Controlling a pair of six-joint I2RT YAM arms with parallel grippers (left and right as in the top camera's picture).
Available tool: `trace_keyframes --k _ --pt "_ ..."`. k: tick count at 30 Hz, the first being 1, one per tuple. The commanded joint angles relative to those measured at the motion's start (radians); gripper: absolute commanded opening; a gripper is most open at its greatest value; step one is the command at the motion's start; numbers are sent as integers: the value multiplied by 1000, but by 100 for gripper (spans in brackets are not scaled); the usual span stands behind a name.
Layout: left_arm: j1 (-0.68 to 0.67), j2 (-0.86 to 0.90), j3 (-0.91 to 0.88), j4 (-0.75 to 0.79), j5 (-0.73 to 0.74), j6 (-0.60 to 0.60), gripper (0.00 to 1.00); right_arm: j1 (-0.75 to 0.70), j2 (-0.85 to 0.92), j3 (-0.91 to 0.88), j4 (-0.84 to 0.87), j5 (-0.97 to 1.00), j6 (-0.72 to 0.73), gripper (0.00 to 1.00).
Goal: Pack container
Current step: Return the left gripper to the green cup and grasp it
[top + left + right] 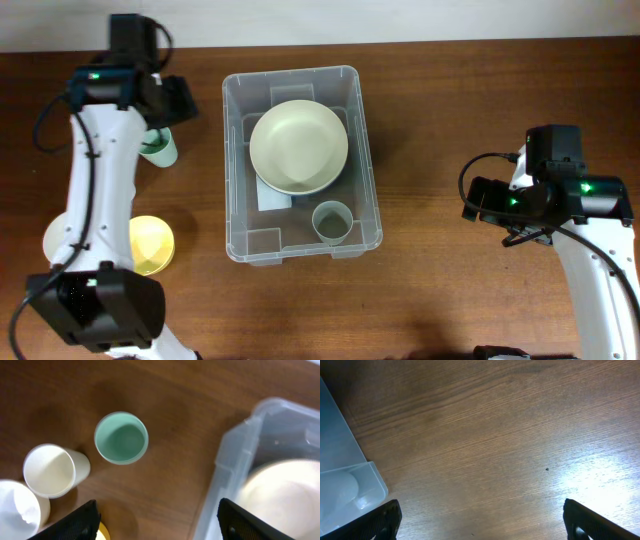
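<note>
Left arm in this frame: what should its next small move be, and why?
Probably ease the left gripper over and down around the green cup. Its jaws stand open and empty, and the cup sits upright on the table just beyond them, outside the container.

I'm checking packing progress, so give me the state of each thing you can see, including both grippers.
container: upright, lidless, partly filled.
cream bowl: upright, empty, inside the container.
grey cup: upright, empty, inside the container.
green cup: upright, empty, outside the container.
white cup: upright, empty, outside the container.
yellow bowl: outside the container.
left gripper: open, holding nothing.
right gripper: open, holding nothing.
</note>
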Motion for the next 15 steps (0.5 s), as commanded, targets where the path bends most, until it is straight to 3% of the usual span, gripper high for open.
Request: trace_keyframes --k 1,3,15 --pt "44 83 42 30 75 119 76 8 0 -2 5 16 1 99" --pt "42 137 56 51 72 167 76 8 0 -2 9 16 1 99" --pt "46 431 58 114 71 175 76 8 0 -2 4 16 0 99"
